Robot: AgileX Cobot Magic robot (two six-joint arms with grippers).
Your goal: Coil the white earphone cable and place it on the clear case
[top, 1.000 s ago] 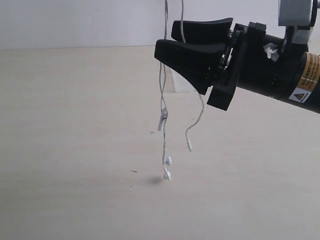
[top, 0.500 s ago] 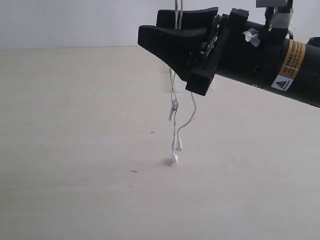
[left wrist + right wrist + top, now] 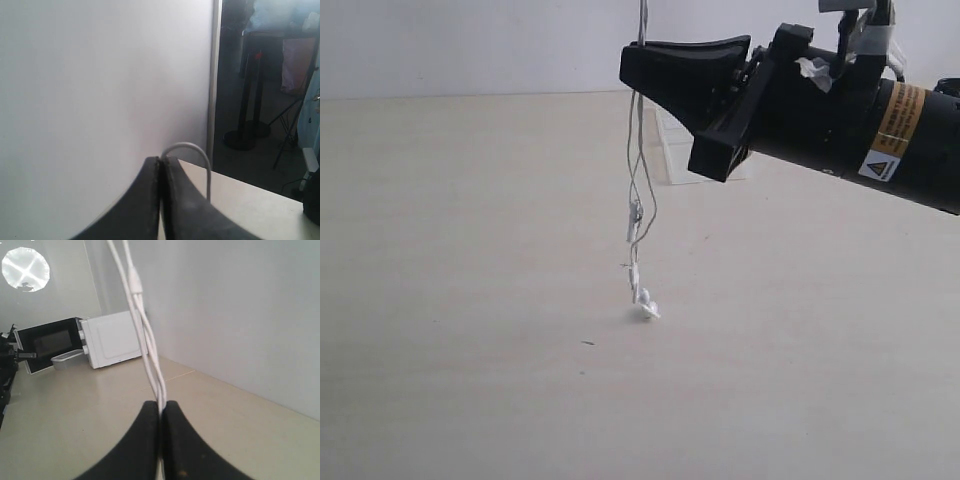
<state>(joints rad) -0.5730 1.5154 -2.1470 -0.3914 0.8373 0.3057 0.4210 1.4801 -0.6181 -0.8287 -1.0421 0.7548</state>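
Your exterior view faces the white earphone cable (image 3: 634, 215) from the side, near and low over the table (image 3: 460, 300). Both wrist views see this cable from very close.

Worktop (image 3: 470, 380): pale, wood-grained, stretching back to a white wall.
Clear case (image 3: 672, 150): sitting on it near the far edge, partly hidden.
Earphone cable (image 3: 634, 218): hanging, its earbuds (image 3: 645, 307) touching the surface.

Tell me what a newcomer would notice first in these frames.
The big black right tool at the upper right of the exterior view is shut on the white earphone cable, which hangs in thin strands down to the pale table. Half hidden behind that tool shows the clear case. The left tool, seen only in its wrist view, pinches a loop of the same cable.
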